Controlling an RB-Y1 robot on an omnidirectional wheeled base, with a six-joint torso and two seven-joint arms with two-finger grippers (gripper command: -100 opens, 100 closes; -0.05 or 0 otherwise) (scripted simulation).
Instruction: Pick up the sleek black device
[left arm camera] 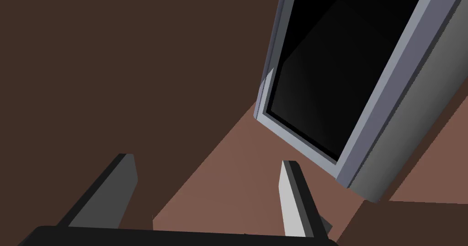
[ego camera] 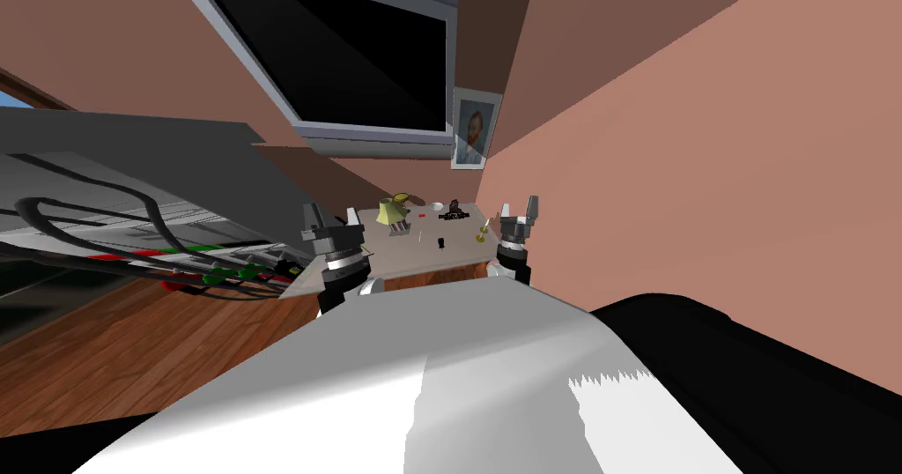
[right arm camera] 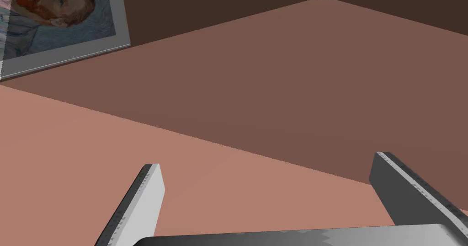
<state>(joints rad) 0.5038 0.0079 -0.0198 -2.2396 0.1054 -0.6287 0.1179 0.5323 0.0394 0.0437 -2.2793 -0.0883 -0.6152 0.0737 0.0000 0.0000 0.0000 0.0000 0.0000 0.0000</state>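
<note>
A flat black device [ego camera: 453, 216] lies on the far part of a small light-topped table [ego camera: 414, 255] in the head view. A smaller black item [ego camera: 441, 243] stands nearer the table's front edge. My left gripper [ego camera: 332, 218] is raised at the table's left front corner, well short of the device. Its fingers stand open and empty in the left wrist view [left arm camera: 208, 163]. My right gripper [ego camera: 519, 208] is raised at the table's right edge, to the right of the device. It too is open and holds nothing [right arm camera: 267, 162].
Also on the table are a yellow-green object [ego camera: 394, 211], a white dish [ego camera: 437, 205] and a small yellow item [ego camera: 481, 233]. A wall screen [ego camera: 352, 46] and a portrait [ego camera: 473, 129] hang behind. Dark cables [ego camera: 132, 240] lie left, on a grey structure.
</note>
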